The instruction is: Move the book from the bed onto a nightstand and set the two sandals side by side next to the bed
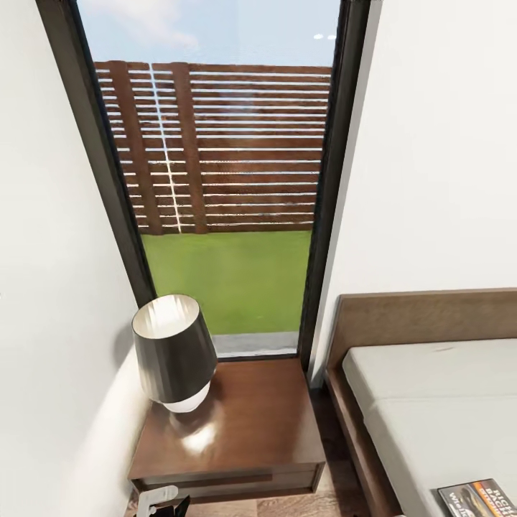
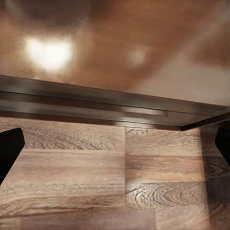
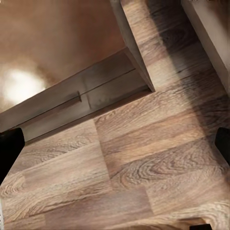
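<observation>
Both hands are open and empty, dark fingertips spread wide at the edges of each wrist view: the left hand [image 2: 115, 143] hangs over the floor [image 2: 96, 182] just before the nightstand's drawer front, the right hand [image 3: 115, 143] over the floor between nightstand [image 1: 237, 424] and bed [image 1: 431, 402]. A lamp [image 1: 174, 352] occupies the table's back left, leaving bare glossy top for the book [image 1: 480, 497], which lies on the mattress near the bed's edge. Its cover reads "RICH…", cut off by the frame.
</observation>
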Controlling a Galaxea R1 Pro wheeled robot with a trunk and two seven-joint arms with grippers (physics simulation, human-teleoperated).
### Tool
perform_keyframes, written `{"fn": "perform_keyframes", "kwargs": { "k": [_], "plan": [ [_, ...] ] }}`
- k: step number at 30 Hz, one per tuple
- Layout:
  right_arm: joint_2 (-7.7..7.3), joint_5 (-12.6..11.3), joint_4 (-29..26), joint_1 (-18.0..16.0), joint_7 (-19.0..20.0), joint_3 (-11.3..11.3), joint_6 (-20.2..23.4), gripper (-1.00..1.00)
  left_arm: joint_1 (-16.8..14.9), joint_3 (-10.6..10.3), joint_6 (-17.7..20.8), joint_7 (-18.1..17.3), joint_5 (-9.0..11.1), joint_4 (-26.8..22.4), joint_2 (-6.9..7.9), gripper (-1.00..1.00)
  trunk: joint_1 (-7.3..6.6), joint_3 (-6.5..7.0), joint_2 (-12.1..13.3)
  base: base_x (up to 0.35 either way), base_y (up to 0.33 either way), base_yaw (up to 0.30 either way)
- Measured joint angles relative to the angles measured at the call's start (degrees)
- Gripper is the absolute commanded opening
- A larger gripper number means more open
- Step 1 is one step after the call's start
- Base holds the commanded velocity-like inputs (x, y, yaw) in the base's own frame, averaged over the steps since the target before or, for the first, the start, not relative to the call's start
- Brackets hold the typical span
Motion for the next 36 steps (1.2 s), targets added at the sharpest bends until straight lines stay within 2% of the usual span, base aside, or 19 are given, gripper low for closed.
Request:
{"fn": "perform_keyframes", "kwargs": {
  "k": [36],
  "plan": [
    [-0.01,0.0,0.0,0.0,0.0,0.0,0.0,1.0,0.0,0.0,0.0,0.0,0.0,0.0,0.0,1.0,-7.92,6.48,14.5,0.0,0.0,0.0]
  ]
}}
